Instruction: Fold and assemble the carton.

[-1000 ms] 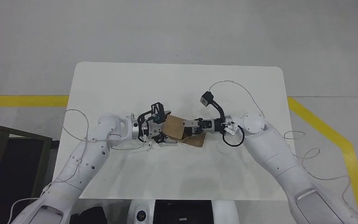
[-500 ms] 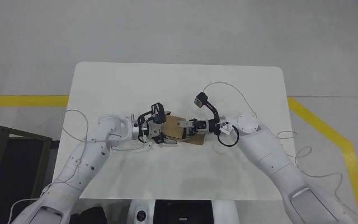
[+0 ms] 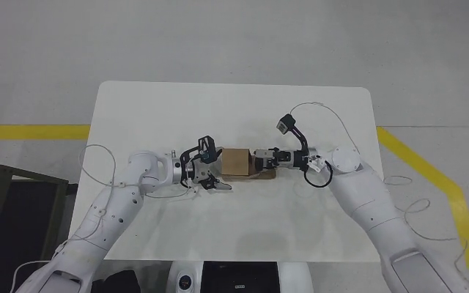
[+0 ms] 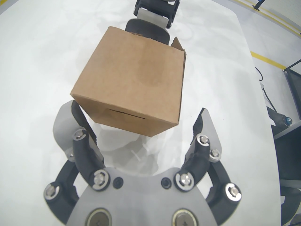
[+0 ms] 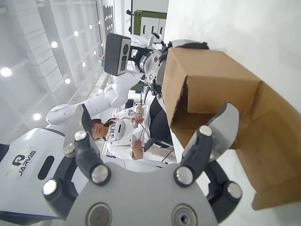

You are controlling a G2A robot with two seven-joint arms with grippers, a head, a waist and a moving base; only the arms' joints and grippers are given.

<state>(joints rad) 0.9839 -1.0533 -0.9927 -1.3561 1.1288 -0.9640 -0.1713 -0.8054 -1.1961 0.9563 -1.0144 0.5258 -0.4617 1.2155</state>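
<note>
The box [image 3: 236,163] sits mid-table, hemmed in at both ends. The left hand [image 4: 138,109] is spread wide, close up against the closed end. The right hand [image 5: 154,115] blocks the open end, one finger [image 5: 223,123] resting on a flap there. Along the box's far and near sides the table [image 3: 220,110] lies bare, giving a way in, as does the space above. A thin cable [image 3: 329,121] loops over the table by the right arm.
</note>
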